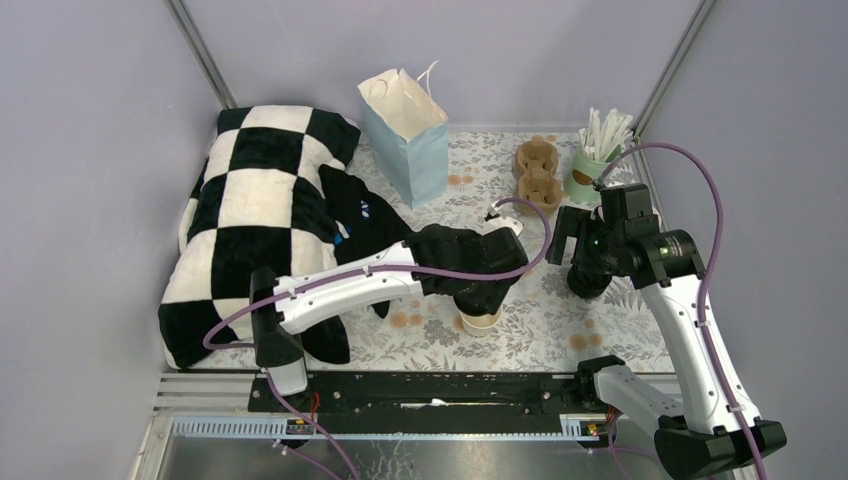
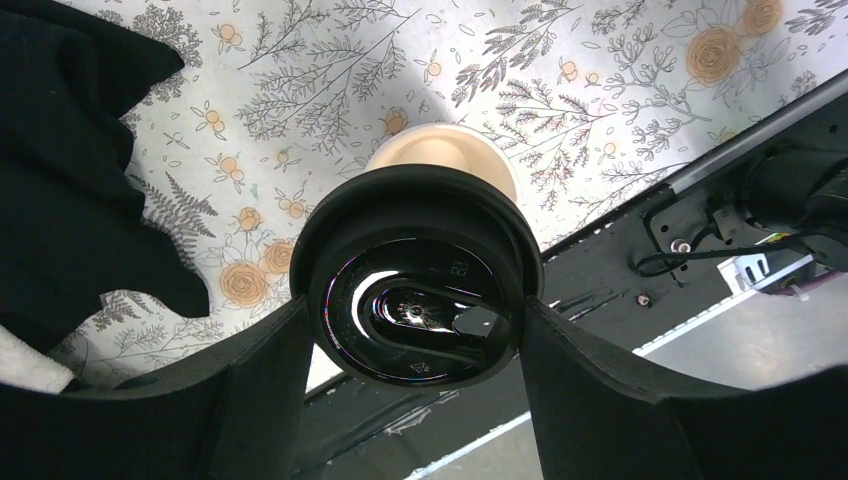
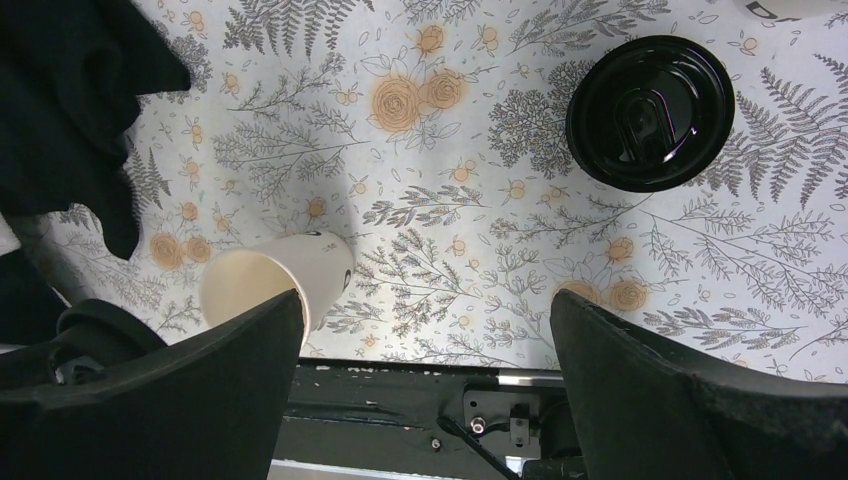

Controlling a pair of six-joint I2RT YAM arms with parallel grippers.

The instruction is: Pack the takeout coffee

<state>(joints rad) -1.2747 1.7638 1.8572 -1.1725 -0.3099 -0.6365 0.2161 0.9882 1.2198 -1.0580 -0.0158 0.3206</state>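
Note:
My left gripper (image 1: 481,300) is shut on a round black plastic lid (image 2: 415,310) and holds it just above an open, lidless paper cup (image 2: 440,155) standing on the floral tablecloth near the front edge. This cup (image 1: 481,320) has dark print on its side in the right wrist view (image 3: 300,270). A second black lid (image 3: 650,112) sits to the right, seen from above; what is under it is hidden. In the top view it is a dark shape (image 1: 588,284) under my right gripper (image 1: 583,262), which hangs above it, open and empty (image 3: 425,400).
A blue paper bag (image 1: 412,140) stands open at the back. A cardboard cup carrier (image 1: 538,175) and a green cup of stirrers (image 1: 598,150) are at the back right. A checkered cushion (image 1: 250,210) and black cloth (image 1: 365,225) fill the left side. A black rail (image 1: 430,390) runs along the front.

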